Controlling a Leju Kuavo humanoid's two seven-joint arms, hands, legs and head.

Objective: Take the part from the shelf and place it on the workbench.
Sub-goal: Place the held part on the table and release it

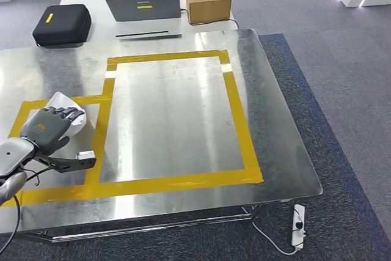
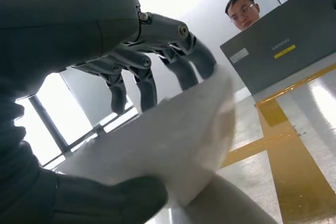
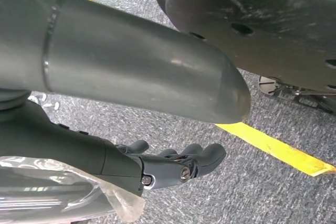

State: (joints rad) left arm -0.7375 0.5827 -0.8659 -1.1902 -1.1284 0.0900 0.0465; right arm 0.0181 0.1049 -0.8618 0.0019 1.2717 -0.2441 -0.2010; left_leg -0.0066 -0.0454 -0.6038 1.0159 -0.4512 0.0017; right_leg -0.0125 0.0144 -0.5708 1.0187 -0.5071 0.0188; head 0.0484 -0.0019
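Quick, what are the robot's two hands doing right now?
Left hand: holding the white part over the workbench.
Right hand: holding nothing; fingers extended, hanging above the floor.

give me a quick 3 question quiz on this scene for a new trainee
1. True or false: the left hand holds the white part over the metal workbench.
2. Which tape outline is the part over? A) the large yellow square B) the smaller outline to its left C) none
3. Fill in: behind the workbench, an open ____ faces away from the robot.

Key: 1 true. 2 B. 3 laptop.
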